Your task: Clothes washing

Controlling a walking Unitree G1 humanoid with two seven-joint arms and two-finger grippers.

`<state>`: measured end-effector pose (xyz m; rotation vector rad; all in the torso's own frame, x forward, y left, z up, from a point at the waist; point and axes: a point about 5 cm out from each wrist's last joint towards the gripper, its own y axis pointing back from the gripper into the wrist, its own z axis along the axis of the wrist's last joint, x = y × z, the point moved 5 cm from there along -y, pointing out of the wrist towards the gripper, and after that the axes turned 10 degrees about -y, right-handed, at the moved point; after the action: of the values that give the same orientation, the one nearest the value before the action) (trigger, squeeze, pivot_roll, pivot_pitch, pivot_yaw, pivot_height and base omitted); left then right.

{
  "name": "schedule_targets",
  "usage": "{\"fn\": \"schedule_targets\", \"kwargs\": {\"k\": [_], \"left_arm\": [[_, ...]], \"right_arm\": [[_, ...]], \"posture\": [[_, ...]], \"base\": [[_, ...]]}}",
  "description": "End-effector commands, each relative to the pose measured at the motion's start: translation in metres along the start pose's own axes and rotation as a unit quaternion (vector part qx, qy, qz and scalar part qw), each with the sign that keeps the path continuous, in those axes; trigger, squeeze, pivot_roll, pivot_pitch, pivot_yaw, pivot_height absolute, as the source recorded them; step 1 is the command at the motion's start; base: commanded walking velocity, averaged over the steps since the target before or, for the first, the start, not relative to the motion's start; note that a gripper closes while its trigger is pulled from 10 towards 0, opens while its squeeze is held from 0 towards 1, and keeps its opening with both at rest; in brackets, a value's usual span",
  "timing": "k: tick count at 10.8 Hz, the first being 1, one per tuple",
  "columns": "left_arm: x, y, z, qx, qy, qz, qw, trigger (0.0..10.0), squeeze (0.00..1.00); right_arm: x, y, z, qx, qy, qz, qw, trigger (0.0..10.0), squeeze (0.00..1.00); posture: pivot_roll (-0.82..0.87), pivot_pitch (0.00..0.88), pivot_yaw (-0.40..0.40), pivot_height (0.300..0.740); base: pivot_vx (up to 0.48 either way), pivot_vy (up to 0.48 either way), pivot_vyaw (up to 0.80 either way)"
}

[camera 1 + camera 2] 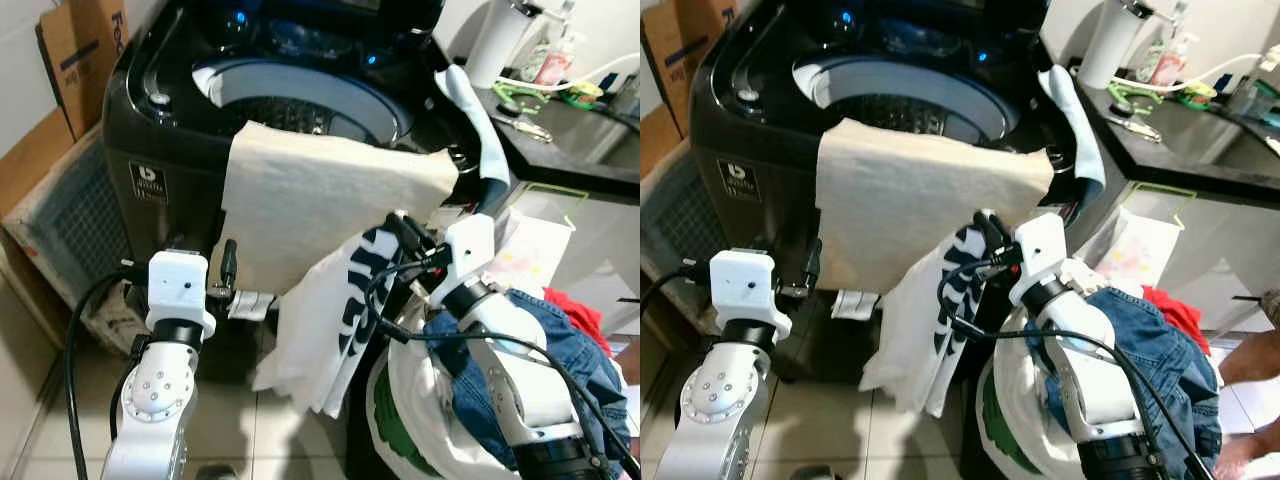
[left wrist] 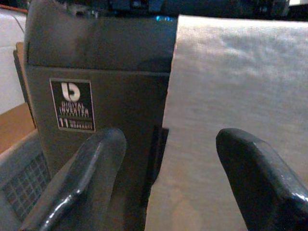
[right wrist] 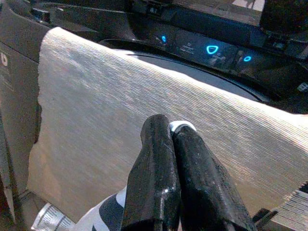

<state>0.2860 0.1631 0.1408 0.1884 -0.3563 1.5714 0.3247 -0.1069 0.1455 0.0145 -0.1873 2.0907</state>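
The task looks early: the washer (image 1: 300,90) is open, a beige cloth (image 1: 320,200) hangs over its rim, not inside. The right claw (image 1: 400,228) pinches a white printed shirt (image 1: 335,320) beside the basket (image 1: 400,440). The left claw (image 2: 168,178) is spread, empty

A cream towel (image 1: 330,195) is hanging flat over the front rim of the open top-loading washing machine (image 1: 150,130) (lid up, blue panel lights glowing). Just beside it, a white T-shirt (image 1: 330,320) with dark lettering is dangling — pinched in the right gripper (image 1: 400,228).
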Motion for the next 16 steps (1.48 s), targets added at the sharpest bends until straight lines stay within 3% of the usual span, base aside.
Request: {"fn": "schedule_targets", "kwargs": {"k": [1, 3, 5, 6, 7, 8, 9, 10, 11, 13, 14, 15, 16], "left_arm": [[-0.001, -0.003, 0.007, -0.01, 0.005, 0.003, 1.0, 10.0, 0.0], [0.007, -0.006, 0.01, -0.018, 0.003, 0.019, 1.0, 10.0, 0.0], [0.003, -0.011, 0.012, -0.023, 0.004, 0.013, 1.0, 10.0, 0.0], [-0.001, -0.015, 0.013, -0.027, 0.004, 0.009, 1.0, 10.0, 0.0], [-0.002, -0.016, 0.013, -0.028, 0.006, 0.01, 1.0, 10.0, 0.0], [-0.006, -0.017, 0.012, -0.026, 0.006, 0.005, 1.0, 10.0, 0.0], [-0.011, -0.018, 0.01, -0.021, 0.002, -0.002, 1.0, 10.0, 0.0], [-0.013, -0.02, 0.009, -0.021, -0.001, -0.006, 1.0, 10.0, 0.0], [-0.016, -0.024, 0.009, -0.023, -0.001, -0.009, 1.0, 10.0, 0.0], [-0.017, -0.026, 0.009, -0.023, -0.001, -0.01, 1.0, 10.0, 0.0], [-0.017, -0.026, 0.01, -0.024, -0.001, -0.006, 1.0, 10.0, 0.0], [-0.017, -0.025, 0.01, -0.024, 0.002, -0.003, 1.0, 10.0, 0.0], [-0.017, -0.02, 0.009, -0.023, 0.005, 0.0, 1.0, 10.0, 0.0]], "right_arm": [[-0.006, -0.003, 0.011, -0.018, 0.011, -0.009, 1.0, 10.0, 0.0], [-0.008, -0.007, 0.023, -0.037, 0.016, -0.004, 0.999, 10.0, 0.0], [-0.035, -0.029, 0.067, -0.08, 0.034, -0.03, 0.996, 10.0, 0.0], [-0.048, -0.047, 0.117, -0.125, 0.053, -0.027, 0.99, 10.0, 0.0], [-0.049, -0.052, 0.134, -0.141, 0.058, -0.023, 0.988, 10.0, 0.0], [-0.042, -0.067, 0.169, -0.172, 0.063, 0.003, 0.983, 10.0, 0.0], [-0.036, -0.083, 0.218, -0.204, 0.099, 0.021, 0.974, 10.0, 0.0], [-0.041, -0.093, 0.254, -0.22, 0.124, 0.008, 0.968, 10.0, 0.0], [-0.063, -0.098, 0.312, -0.234, 0.177, -0.061, 0.954, 10.0, 0.0], [-0.083, -0.09, 0.355, -0.231, 0.21, -0.142, 0.939, 10.0, 0.0], [-0.097, -0.076, 0.381, -0.226, 0.238, -0.21, 0.921, 10.0, 0.0], [-0.102, -0.066, 0.393, -0.23, 0.261, -0.238, 0.907, 10.0, 0.0], [-0.108, -0.05, 0.413, -0.241, 0.291, -0.276, 0.884, 10.0, 0.0]], "posture": [[0.22, 0.0, -0.18, 0.74], [0.23, 0.0, -0.186, 0.74], [0.21, 0.0, -0.178, 0.74], [0.21, 0.0, -0.193, 0.74], [0.21, 0.0, -0.193, 0.74], [0.22, 0.0, -0.199, 0.74], [0.21, 0.0, -0.195, 0.74], [0.22, 0.0, -0.194, 0.74], [0.22, 0.0, -0.196, 0.74], [0.23, 0.0, -0.21, 0.74], [0.25, 0.0, -0.236, 0.74], [0.25, 0.0, -0.248, 0.74], [0.26, 0.0, -0.255, 0.74]], "base": [[0.0, 0.0, 0.0], [0.0, 0.0, 0.0], [0.0, 0.0, 0.0], [0.0, 0.0, 0.0], [0.0, 0.0, 0.0], [0.0, 0.0, 0.0], [0.0, 0.0, 0.0], [0.0, 0.0, 0.0], [0.0, 0.0, 0.0], [0.0, 0.0, 0.0], [0.0, 0.0, 0.0], [0.0, 0.0, 0.0], [0.0, 0.0, 0.0]]}}
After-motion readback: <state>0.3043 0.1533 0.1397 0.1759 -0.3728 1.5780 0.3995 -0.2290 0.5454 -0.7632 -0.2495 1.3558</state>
